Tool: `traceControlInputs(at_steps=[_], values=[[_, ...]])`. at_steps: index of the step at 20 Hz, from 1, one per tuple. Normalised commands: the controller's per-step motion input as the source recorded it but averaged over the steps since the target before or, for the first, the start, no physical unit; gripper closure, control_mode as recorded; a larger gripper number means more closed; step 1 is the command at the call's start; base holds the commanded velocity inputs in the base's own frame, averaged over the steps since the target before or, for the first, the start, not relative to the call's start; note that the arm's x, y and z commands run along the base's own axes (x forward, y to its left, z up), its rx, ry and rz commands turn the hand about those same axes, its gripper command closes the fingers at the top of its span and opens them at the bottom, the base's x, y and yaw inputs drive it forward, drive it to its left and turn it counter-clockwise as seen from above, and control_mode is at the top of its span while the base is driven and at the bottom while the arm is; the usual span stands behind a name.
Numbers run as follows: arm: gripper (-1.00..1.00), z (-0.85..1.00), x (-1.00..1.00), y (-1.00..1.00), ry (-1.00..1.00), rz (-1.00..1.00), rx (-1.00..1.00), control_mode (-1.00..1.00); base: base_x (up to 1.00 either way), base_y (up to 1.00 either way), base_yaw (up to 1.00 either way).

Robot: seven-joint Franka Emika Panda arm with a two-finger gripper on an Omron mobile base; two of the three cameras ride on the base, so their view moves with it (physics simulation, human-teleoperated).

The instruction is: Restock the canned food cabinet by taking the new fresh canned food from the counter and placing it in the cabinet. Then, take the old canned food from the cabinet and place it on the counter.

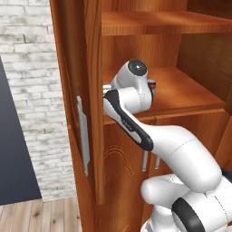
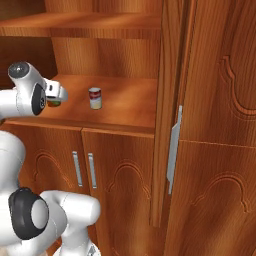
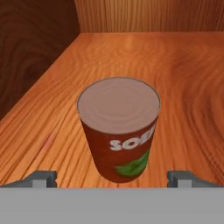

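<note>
We see the canned food cabinet point(image 2: 210, 100), a tall reddish-brown wood unit, standing with its upper doors swung open on plank shelves. The white arm reaches onto the middle shelf. In the hand view the gripper point(image 3: 113, 178) hangs with its jaws spread wide, one small grey tip low at each side, and between them, apart from both, stands the old canned food point(image 3: 119, 127): a short red can, upright on the wood, with a grey metal top, white lettering and a green patch on its label. In the right base view a sliver of green and red peeks out beside the wrist; we think this is that same can, though the hand covers most of it. Well to its right on the same shelf stands a second can point(image 2: 95, 98), red and pale, upright and alone
</note>
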Motion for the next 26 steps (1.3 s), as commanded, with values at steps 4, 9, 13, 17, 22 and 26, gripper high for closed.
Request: traceControlInputs(at_steps=[4,9,13,17,22,26], values=[[-1.0,-0.08,0.3,0.18,0.0,0.0,-0.01,-1.0,0.0,0.0,0.0],[-1.0,-0.01,0.28,0.04,0.0,0.0,0.0,-1.0,0.0,0.0,0.0],[-1.0,-0.03,0.19,0.0,0.0,0.0,0.0,-1.0,0.0,0.0,0.0],[-1.0,-0.09,0.14,0.0,0.0,0.0,0.0,-1.0,0.0,0.0,0.0],[1.0,-0.07,0.1,0.0,0.0,0.0,0.0,-1.0,0.0,0.0,0.0],[1.0,0.0,0.01,0.0,0.03,0.0,0.0,-1.0,0.0,0.0,0.0]])
